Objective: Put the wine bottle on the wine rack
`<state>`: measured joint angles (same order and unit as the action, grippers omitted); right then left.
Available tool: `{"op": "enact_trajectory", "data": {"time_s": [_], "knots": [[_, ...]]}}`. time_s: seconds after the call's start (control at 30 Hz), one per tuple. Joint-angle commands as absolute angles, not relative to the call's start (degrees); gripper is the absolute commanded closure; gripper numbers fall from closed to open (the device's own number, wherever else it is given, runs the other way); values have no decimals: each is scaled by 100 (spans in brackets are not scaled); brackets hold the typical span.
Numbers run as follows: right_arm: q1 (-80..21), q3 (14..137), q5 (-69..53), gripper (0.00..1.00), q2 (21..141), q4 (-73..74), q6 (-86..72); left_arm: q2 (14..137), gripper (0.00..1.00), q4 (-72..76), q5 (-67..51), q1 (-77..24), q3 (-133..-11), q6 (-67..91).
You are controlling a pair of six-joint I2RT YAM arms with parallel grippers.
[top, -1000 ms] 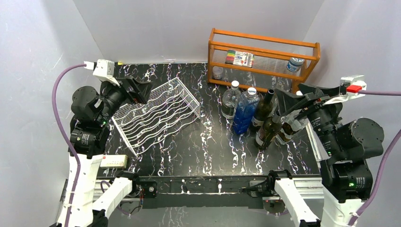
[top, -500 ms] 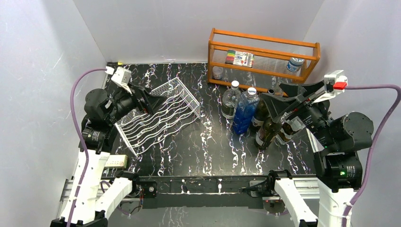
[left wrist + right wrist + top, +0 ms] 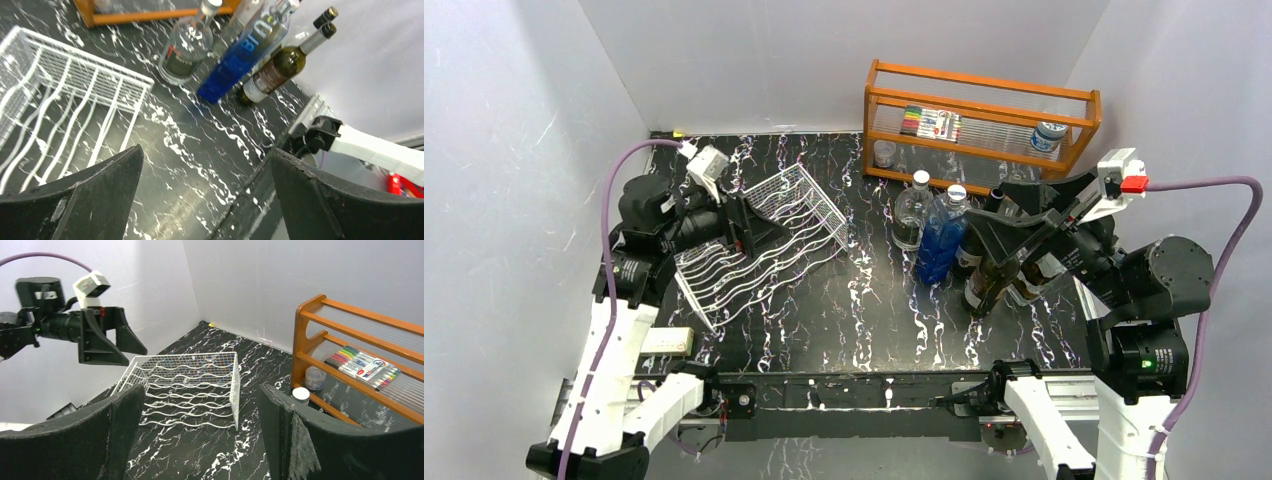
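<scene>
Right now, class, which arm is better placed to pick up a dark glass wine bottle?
The right arm: its open jaws hang over the dark glass wine bottles. The left arm has its open jaws over the white wire rack, well away from the bottles.

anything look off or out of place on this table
Only the wine rack stands out: it sits skewed, at an angle to the table's edges, with no bottle in it. The bottles stand upright together on the right; nothing looks spilled or broken.
</scene>
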<state>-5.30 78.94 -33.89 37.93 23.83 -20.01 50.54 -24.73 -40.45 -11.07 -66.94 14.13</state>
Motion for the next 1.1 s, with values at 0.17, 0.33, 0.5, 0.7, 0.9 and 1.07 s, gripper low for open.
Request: {"op": "enact_trajectory", "data": {"time_s": [0.17,0.33,0.5,0.7,0.9,1.07], "knots": [[-504,8040,-3483,8,4138,2563,-1932,5409,2,-3912,-4470,-1356,-6467,1780],[-504,8025,-3492,8,4096,2551,-1877,5577,4,-4832,-2840,-1600,-6517,2122],[-502,7984,-3074,7,4152,2755,-1880,5574,7,-5565,-1371,-1702,-6118,2464],[-503,7706,-2746,5,3982,2575,-1918,5630,7,-5554,-781,-1708,-5549,3107],[-503,7536,-2628,4,3921,2575,-2016,5971,7,-5421,63,-1704,-5381,3412],[-508,7554,-2551,4,3905,2574,-2047,6167,19,-4510,441,-1698,-5223,3439]]}}
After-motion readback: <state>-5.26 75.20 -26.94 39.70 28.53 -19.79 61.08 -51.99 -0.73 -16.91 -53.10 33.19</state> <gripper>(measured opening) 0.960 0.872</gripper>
